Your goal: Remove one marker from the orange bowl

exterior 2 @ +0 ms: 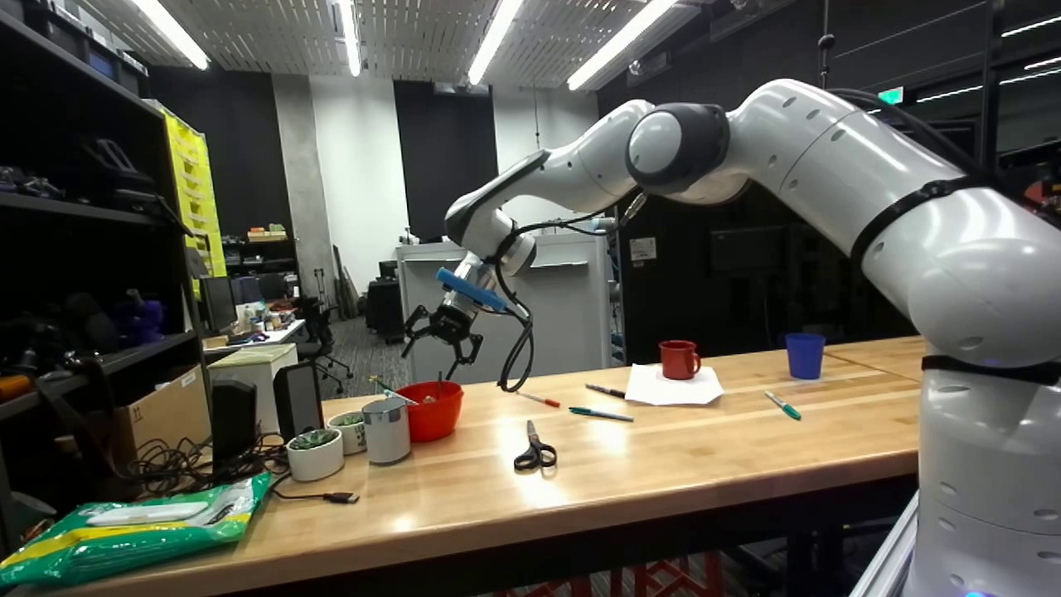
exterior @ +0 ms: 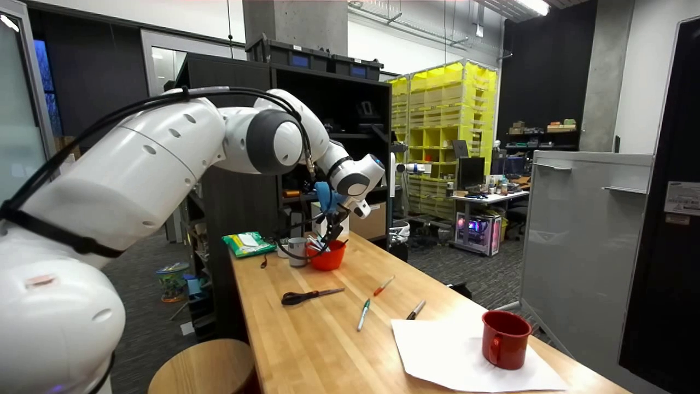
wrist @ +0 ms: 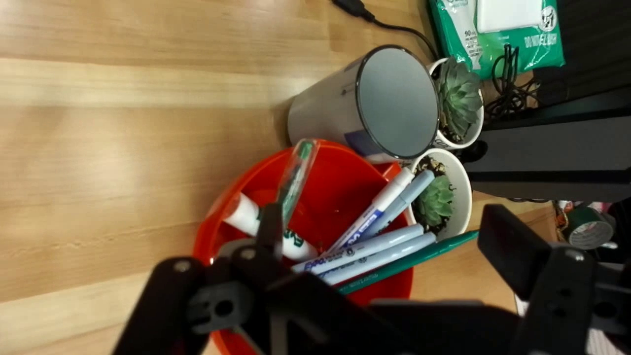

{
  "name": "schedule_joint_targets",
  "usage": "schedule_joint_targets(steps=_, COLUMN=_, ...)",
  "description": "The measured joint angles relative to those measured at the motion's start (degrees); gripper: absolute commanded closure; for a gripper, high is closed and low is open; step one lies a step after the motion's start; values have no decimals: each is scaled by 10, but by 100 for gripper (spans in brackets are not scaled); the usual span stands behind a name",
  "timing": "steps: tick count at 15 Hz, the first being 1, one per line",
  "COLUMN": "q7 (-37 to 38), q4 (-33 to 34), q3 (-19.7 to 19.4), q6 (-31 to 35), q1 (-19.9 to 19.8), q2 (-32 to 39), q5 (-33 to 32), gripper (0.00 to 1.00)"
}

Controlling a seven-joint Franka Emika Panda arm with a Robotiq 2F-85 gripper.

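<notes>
Left to right in an exterior view, the desk (exterior 2: pixel 688 439) bears a green packet (exterior 2: pixel 166 537), two potted plants (exterior 2: pixel 317 460), a grey mug (exterior 2: pixel 387 433) and, just beside it, the orange bowl (exterior 2: pixel 438 413), markers (wrist: pixel 365 247) inside. The pincer (exterior 2: pixel 428 366) hangs over the bowl, released, jaws wide apart. Farther right are scissors (exterior 2: pixel 535 449), a red mug (exterior 2: pixel 677 361) and a blue cup (exterior 2: pixel 805 356).

Gleams like smooth plastic on the orange bowl (exterior 2: pixel 438 419), like enamel on the dark red mug (exterior: pixel 514 350) and like slick film on the green packet (exterior 2: pixel 157 549). Looks matt on the black gripper (wrist: pixel 384 229), smooth and glossy on the white arm (exterior 2: pixel 829 153). Shows polished-looking wood grain across the tabletop (exterior: pixel 306 345) and matt paper in the white sheet (exterior: pixel 443 350).
</notes>
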Motion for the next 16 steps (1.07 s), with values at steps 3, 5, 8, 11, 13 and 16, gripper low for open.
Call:
schedule_joint_targets(steps=3, q7=17, q4=38, q3=1, q6=-29, q1=0, q2=30, q5=0, gripper=0)
schedule_joint_targets(steps=5, q7=29, q4=64, q3=1, q6=-49, q1=0, q2=48, q5=0, gripper=0)
schedule_joint_targets(steps=8, q7=40, q4=102, q3=2, q6=-72, q1=0, q2=73, q5=0, gripper=0)
schedule_joint_targets(steps=11, q7=49, q4=141, q3=5, q6=-91, q1=0, q2=97, q5=0, gripper=0)
schedule_joint_targets(steps=13, q7=55, q4=165, q3=8, q6=-103, q1=0, q2=113, q5=0, gripper=0)
schedule_joint_targets(steps=16, q7=60, q4=202, q3=12, q6=-120, q1=0, q2=139, q5=0, gripper=0)
